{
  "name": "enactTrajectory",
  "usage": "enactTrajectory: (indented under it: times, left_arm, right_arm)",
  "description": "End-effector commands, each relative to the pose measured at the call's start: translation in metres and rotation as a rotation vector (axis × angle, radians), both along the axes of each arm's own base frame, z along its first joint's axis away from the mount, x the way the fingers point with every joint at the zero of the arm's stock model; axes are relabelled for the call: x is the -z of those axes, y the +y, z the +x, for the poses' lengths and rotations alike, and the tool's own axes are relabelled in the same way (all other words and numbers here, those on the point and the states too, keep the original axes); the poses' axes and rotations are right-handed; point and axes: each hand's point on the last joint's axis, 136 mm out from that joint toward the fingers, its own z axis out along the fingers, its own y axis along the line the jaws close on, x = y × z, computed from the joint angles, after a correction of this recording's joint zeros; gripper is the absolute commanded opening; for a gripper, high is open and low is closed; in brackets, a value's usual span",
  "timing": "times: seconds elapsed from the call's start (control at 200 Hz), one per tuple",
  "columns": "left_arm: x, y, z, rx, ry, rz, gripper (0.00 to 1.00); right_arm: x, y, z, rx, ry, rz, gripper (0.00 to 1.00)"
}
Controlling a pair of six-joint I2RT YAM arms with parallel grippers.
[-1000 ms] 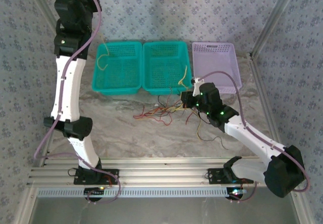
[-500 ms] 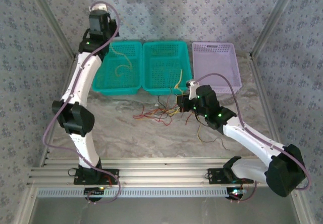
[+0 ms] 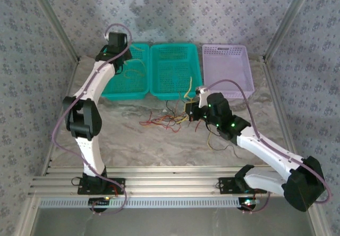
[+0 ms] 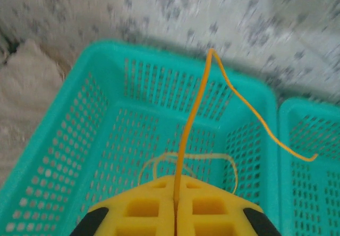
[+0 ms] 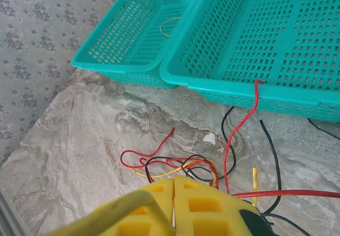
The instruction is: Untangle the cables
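Moved: my left arm has swung down from high at the back-left and now hangs over the left teal basket (image 3: 139, 84), yellow cable in tow. My right arm has barely shifted.
Cables: the tangle (image 3: 166, 120) of red, black and yellow lies on the desk (image 3: 122, 135), just in front of the middle teal basket (image 3: 175, 93) and right before my right fingers. One red strand (image 5: 254, 95) reaches up to that basket's front wall.
Yellow cable: it (image 4: 187, 129) rises from the seam of my left fingers, arches over and droops toward the neighbouring basket. More of it loops inside the left basket below.
Left fingers: these (image 4: 143, 207) are pressed together, pinching the yellow cable.
Right fingers: these (image 5: 207, 204) are pressed together too, high over the tangle. A yellow strand (image 3: 189, 86) stands up from them and seems pinched, though up close it is only a blur.
Lilac basket: it (image 3: 226, 47) sits at the far right, apart from the wires.
Step, as I judge it: dropping the freed yellow cable into the left basket.
Risk, left: the tail hangs toward the shared wall, so on release it may drape across both baskets. So thin a wire may also cling to my pads.
Risk, right: if my strand is knotted into the clump, pulling it drags the whole clump along. It could also snag the red strand in the basket mesh.
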Motion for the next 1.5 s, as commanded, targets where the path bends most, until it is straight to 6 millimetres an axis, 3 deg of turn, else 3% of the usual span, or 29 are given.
enactTrajectory:
  times: [0.0,0.21,0.4,0.6,0.829,1.059,1.199,1.344,1.494]
  left_arm:
    - [0.04,-0.01,-0.005,-0.008,0.074,-0.046,0.14]
    - [0.084,-0.025,-0.015,0.016,0.164,-0.043,0.28]
    - [0.089,-0.036,-0.021,0.042,0.188,-0.034,0.43]
    - [0.069,-0.04,-0.026,0.066,0.165,-0.051,0.6]
    - [0.031,-0.047,-0.033,0.112,0.114,-0.063,0.73]
    - [-0.003,-0.055,-0.043,0.14,0.08,-0.043,0.93]
    - [-0.016,-0.053,-0.051,0.133,0.073,-0.063,0.98]
    - [-0.036,-0.068,-0.077,0.176,0.046,-0.12,0.98]
    - [-0.021,-0.101,-0.125,0.277,0.115,-0.2,0.97]
  right_arm:
    - [-0.006,-0.001,-0.004,0.0,-0.015,0.006,0.0]
    - [-0.014,-0.004,-0.009,-0.001,-0.03,0.007,0.0]
    - [-0.019,-0.006,-0.013,-0.001,-0.037,0.01,0.0]
    - [-0.024,-0.008,-0.016,0.001,-0.045,0.01,0.0]
    - [-0.031,-0.009,-0.019,-0.006,-0.05,0.02,0.0]
    - [-0.03,-0.008,-0.021,-0.008,-0.044,0.027,0.0]
    - [-0.031,-0.008,-0.023,-0.01,-0.046,0.03,0.0]
    - [-0.041,-0.013,-0.022,0.002,-0.075,0.017,0.0]
    - [-0.051,-0.012,-0.021,-0.017,-0.079,0.016,0.0]
